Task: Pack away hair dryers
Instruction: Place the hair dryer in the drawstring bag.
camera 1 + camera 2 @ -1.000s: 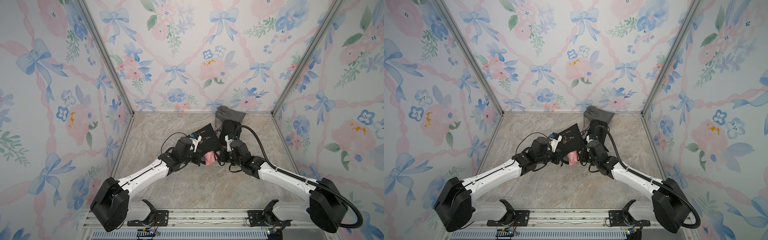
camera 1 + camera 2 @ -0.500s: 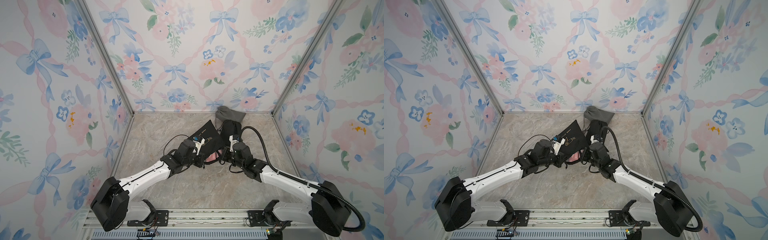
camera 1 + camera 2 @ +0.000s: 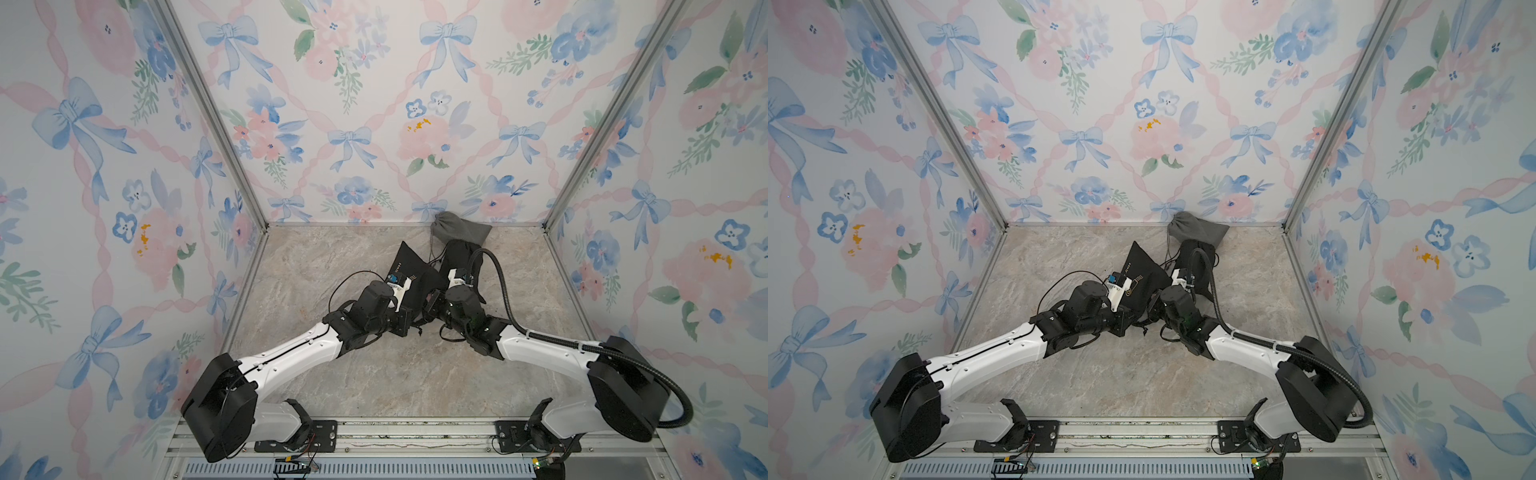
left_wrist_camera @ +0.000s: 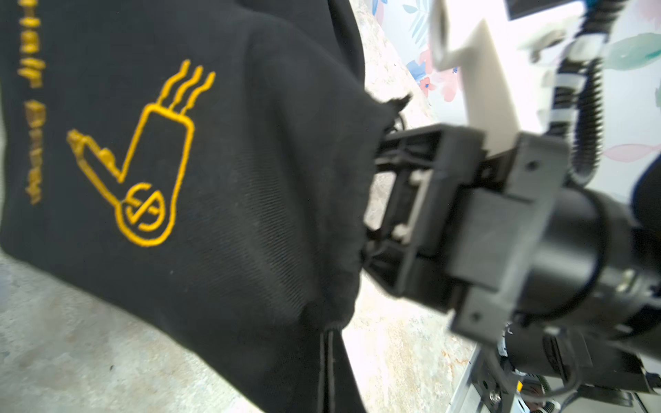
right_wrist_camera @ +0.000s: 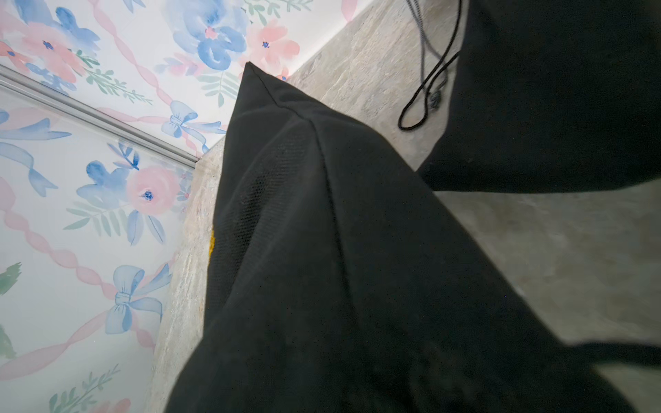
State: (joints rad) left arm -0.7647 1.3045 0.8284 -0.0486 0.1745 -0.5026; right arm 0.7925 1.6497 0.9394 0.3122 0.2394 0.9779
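Two arms meet at one black drawstring pouch (image 3: 409, 266) near the middle of the marble-patterned tabletop (image 3: 374, 382). Furthest left, the left gripper (image 3: 404, 323) is clamped fully shut, seemingly on the pouch's rim. That would explain why the fabric stands raised like a tent instead of lying flat: the pinch holds the mouth up and steady for loading. The gold hair-dryer print (image 4: 143, 161) faces the left wrist view. At the mouth, the right gripper (image 4: 388, 207) reaches inside. Its fingers (image 4: 422, 143) stand part-way apart, but cloth hides the tips, so I cannot tell whether they hold anything. Only a bit of the pink hair dryer shows at the pouch's mouth; I judge the rest sits inside this pouch. Further right and back, a second black pouch (image 3: 461, 259) lies under the right arm's cable (image 3: 497, 268). A grey pouch (image 3: 459, 232) rests against the back wall, clear of the work.
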